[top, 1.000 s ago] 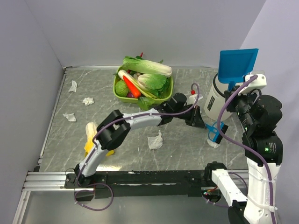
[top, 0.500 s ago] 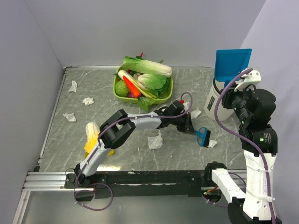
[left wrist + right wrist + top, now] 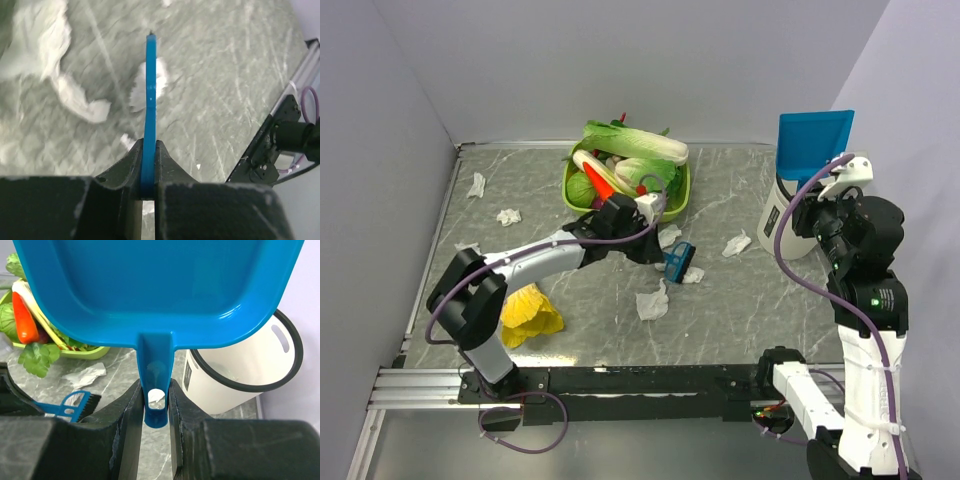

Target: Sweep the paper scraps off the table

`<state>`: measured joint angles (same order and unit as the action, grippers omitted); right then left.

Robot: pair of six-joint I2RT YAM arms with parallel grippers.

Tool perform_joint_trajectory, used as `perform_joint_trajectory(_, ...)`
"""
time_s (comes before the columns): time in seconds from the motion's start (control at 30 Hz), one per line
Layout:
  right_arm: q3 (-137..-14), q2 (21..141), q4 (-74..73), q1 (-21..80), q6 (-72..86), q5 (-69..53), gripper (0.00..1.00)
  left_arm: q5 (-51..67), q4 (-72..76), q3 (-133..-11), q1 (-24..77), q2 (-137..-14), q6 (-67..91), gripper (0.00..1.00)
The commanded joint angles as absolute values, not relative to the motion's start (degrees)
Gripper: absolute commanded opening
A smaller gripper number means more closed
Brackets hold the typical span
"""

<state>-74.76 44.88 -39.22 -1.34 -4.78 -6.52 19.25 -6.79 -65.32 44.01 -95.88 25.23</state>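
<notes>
My left gripper is shut on a blue hand brush and holds it low over the middle of the grey-green marble table. Small white paper scraps lie by the brush, just beside my gripper, in front, towards the bin and at the far left. My right gripper is shut on the handle of a blue dustpan, raised above the white bin.
A green basket of cabbages and a carrot stands at the back centre. A yellow leafy vegetable lies at the front left beside my left arm. Walls close the back and both sides; a metal rail edges the front.
My left gripper has swept the brush leftwards from beside the bin to the table's middle, and a scrap came along with it. The left elbow swung left. The right arm shifted slightly with the dustpan.
</notes>
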Motion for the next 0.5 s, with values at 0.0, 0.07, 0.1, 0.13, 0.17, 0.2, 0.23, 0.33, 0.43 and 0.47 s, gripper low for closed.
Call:
perform_joint_trajectory(0.0, -74.0, 43.0, -35.2, -1.8, -5.1, -6.8, 0.00, 25.0, -6.0, -71.3, 45.2, -97.3, 19.0, 0.01)
perform_joint_trajectory(0.07, -73.7, 42.6, -34.7, -1.7, -5.4, -6.9, 0.00, 26.2, -6.1, -75.8, 45.5, -101.5, 20.8, 0.01)
perform_joint_trajectory(0.1, -73.4, 42.2, -34.5, -1.8, -5.5, -6.9, 0.00, 25.7, -6.1, -80.6, 45.5, -103.2, 21.7, 0.01)
perform_joint_trajectory(0.13, -72.8, 42.0, -34.2, -1.8, -5.9, -6.8, 0.00, 24.3, -6.2, -83.1, 45.4, -104.8, 22.4, 0.01)
perform_joint_trajectory(0.17, -72.5, 41.8, -34.1, -1.9, -6.1, -6.7, 0.00, 23.1, -6.3, -85.6, 45.4, -108.1, 23.4, 0.01)
perform_joint_trajectory(0.2, -71.9, 41.3, -34.2, -2.1, -6.3, -6.8, 0.00, 22.0, -6.2, -89.9, 45.4, -109.6, 23.9, 0.01)
perform_joint_trajectory(0.23, -71.5, 41.1, -34.3, -2.7, -6.7, -6.9, 0.00, 20.7, -6.1, -91.8, 45.4, -112.4, 24.4, 0.01)
perform_joint_trajectory(0.33, -70.3, 40.6, -34.9, -4.0, -6.2, -6.4, 0.00, 16.4, -3.7, -97.0, 45.2, -117.8, 30.1, 0.01)
perform_joint_trajectory(0.43, -70.7, 40.8, -35.9, -4.4, -6.1, -7.1, 0.00, 17.8, -1.7, -101.8, 44.8, -123.2, 34.5, 0.01)
perform_joint_trajectory(0.47, -70.8, 41.0, -35.8, -4.6, -6.1, -7.2, 0.00, 18.7, -1.0, -103.1, 44.8, -124.3, 35.6, 0.01)
